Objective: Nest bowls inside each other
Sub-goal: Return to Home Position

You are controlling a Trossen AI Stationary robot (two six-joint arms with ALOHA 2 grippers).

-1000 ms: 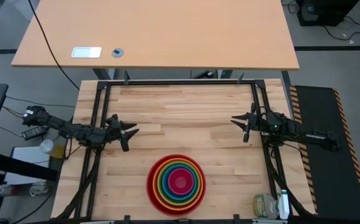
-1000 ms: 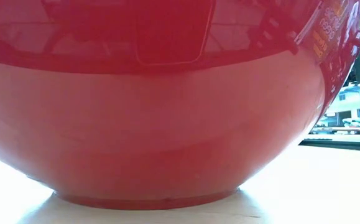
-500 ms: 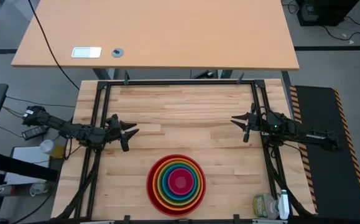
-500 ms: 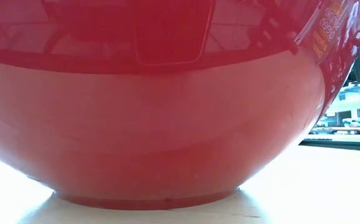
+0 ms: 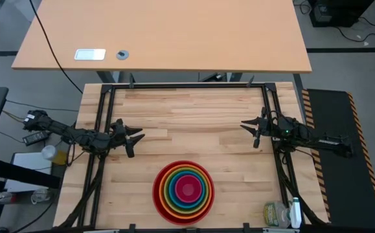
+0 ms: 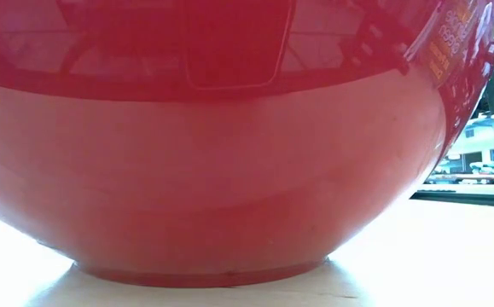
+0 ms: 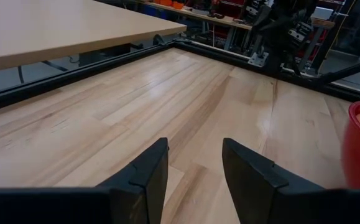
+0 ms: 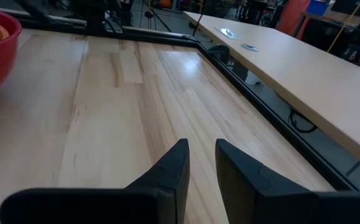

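Observation:
The bowls stand nested near the table's near edge, at its middle: the red bowl (image 5: 183, 189) is outermost, with orange, green and blue rings inside it and the pink one (image 5: 187, 189) at the centre. The red bowl (image 6: 229, 170) fills the low view and rests on its foot ring (image 6: 200, 275). My left gripper (image 5: 138, 136) is at the table's left side, open and empty, left of and beyond the bowls. My right gripper (image 5: 244, 125) is at the right side, open and empty. The wrist views show the open fingers of the left gripper (image 7: 195, 168) and the right gripper (image 8: 202, 165).
A black frame rail (image 5: 187, 86) runs around the wooden table. A tan desk (image 5: 161, 35) stands beyond the far edge. Bottles (image 5: 281, 213) sit on the table at its near right corner. Bare wood lies between the two grippers.

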